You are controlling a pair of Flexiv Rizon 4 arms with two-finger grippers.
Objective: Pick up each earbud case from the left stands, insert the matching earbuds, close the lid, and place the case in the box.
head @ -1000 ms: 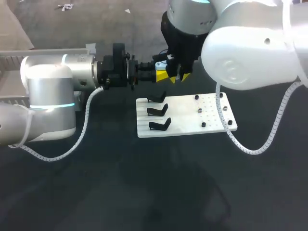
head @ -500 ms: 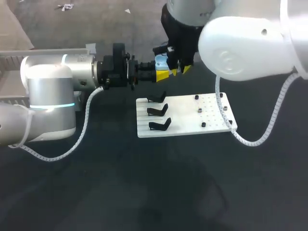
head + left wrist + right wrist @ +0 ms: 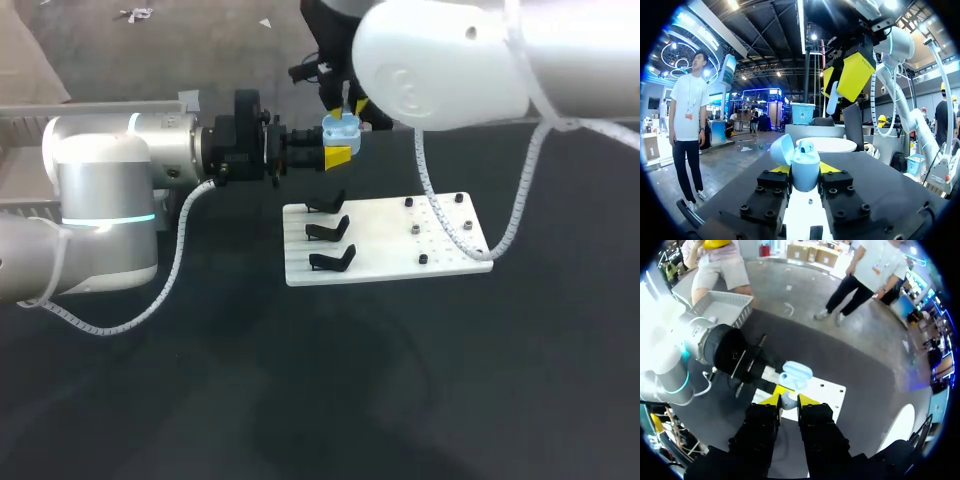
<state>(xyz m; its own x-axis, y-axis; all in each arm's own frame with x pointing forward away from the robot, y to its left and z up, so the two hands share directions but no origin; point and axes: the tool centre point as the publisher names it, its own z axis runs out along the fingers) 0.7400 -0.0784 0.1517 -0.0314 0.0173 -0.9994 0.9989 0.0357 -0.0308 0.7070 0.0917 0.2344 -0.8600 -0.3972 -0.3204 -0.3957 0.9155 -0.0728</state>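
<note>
My left gripper (image 3: 338,143) is shut on a light blue earbud case (image 3: 340,127), held above the table behind the white board. In the left wrist view the case (image 3: 805,169) sits between the yellow tips with its lid (image 3: 781,148) swung open. My right gripper (image 3: 788,399) hangs just above the case (image 3: 795,374), shut on a small white earbud (image 3: 786,401). The left wrist view shows that right gripper (image 3: 839,84) and the earbud (image 3: 832,98) over the open case. In the head view my right arm hides most of its own gripper.
A white board (image 3: 380,260) lies mid-table with three bare black stands (image 3: 328,230) along its left side and several small dark pegs (image 3: 414,229) on its right. A grey tray (image 3: 722,307) sits beyond my left arm.
My right arm has swung left and back, carrying its gripper from beside the case to just above it. The blue case now shows in the head view. My left arm has not moved.
</note>
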